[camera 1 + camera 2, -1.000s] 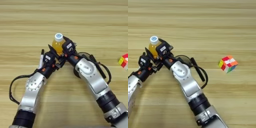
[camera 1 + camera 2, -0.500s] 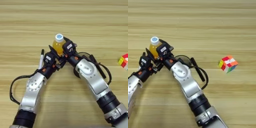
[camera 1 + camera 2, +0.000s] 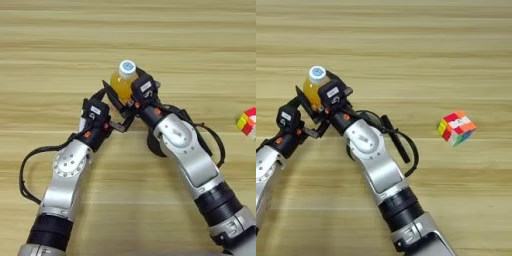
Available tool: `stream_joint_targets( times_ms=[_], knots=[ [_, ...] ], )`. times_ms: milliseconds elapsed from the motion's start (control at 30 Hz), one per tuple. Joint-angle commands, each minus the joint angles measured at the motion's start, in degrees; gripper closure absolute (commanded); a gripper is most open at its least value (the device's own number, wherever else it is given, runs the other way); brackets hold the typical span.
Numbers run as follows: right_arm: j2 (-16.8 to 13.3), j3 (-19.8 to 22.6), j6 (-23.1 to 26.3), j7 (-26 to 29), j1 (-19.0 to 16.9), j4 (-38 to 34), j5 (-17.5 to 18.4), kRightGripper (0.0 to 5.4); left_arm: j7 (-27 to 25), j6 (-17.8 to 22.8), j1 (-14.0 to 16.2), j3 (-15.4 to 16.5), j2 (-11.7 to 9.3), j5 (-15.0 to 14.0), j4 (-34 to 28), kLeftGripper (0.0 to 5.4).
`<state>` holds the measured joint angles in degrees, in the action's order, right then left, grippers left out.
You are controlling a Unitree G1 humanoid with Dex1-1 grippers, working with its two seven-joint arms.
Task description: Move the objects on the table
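Bottle [image 3: 122, 84] upper centre, gripped by right hand [image 3: 126, 93]; left hand [image 3: 108, 111] just below, grip unclear; cube [image 3: 456, 127] right.

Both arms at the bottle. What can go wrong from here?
1. The left tool and right tool are crowded together beside the orange-drink bottle. Any move by either could knock them into each other.
2. The bottle is held up off the table by the right tool, with both tools pressed close to its side. A sideways nudge may knock it loose.
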<state>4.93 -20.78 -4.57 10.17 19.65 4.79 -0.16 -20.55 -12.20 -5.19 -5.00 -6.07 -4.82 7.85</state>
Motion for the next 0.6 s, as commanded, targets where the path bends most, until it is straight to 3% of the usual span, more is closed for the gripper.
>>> stream_joint_targets(
  times_ms=[33,400,600],
  knots=[
    [3.2,3.1,-3.5,-3.6,1.7,0.2,0.0,1.79,0.6,-0.4,-0.2,0.4,-0.4,0.6,0.5,0.04],
    [0.9,12.1,-9.8,-12.8,6.4,4.6,-3.6,1.8,0.9,-0.6,-0.4,0.4,-0.3,0.7,0.9,0.0],
    [-2.0,16.0,-7.5,-15.6,3.9,0.9,-5.8,1.8,3.8,-1.3,-1.7,3.2,0.3,-0.5,2.3,0.0]
  ],
)
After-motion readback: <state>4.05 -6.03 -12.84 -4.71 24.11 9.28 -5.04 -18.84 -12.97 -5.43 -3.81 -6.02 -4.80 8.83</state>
